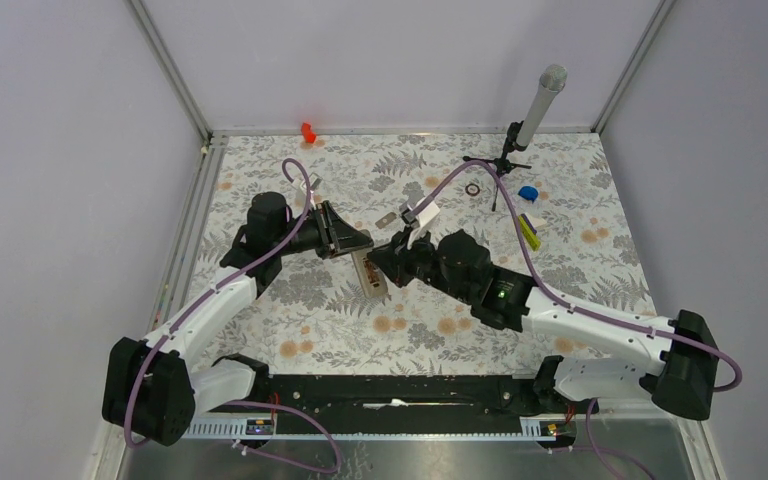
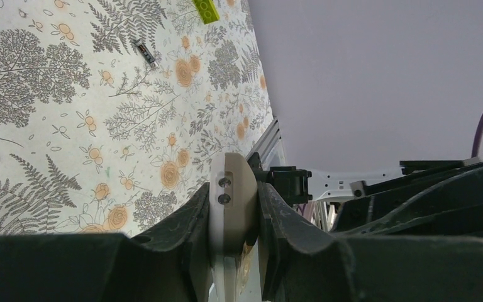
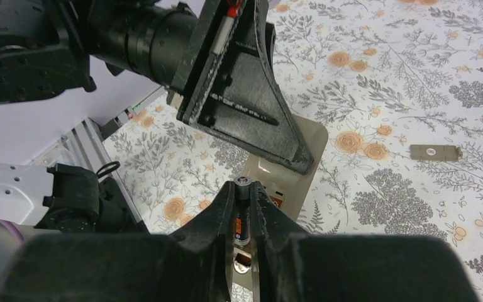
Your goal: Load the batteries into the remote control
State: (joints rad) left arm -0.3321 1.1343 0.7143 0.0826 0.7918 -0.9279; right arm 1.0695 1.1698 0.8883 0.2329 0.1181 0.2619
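- The left arm (image 1: 210, 305) has white link shells, black joint housings and a bulky black base block.
- The right arm (image 1: 600, 335) has the same white-and-black build, with a green light (image 1: 501, 293) on one black housing.
- A purple cable (image 1: 306, 190) runs along each arm.
- The left gripper (image 2: 233, 201) has matte black wedge-shaped fingers and a triangular, screwed side plate.
- The right gripper (image 3: 243, 192) has black tapered fingers.

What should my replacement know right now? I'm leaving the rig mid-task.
Left gripper: shut on the small white rectangular plastic remote control.
Right gripper: shut on one slim dark cylindrical battery, poised at the remote.
Second battery: lying on the floral table, near the yellow-green bar.
Done: both grasps. Left: seat this battery, then fetch and seat the other.
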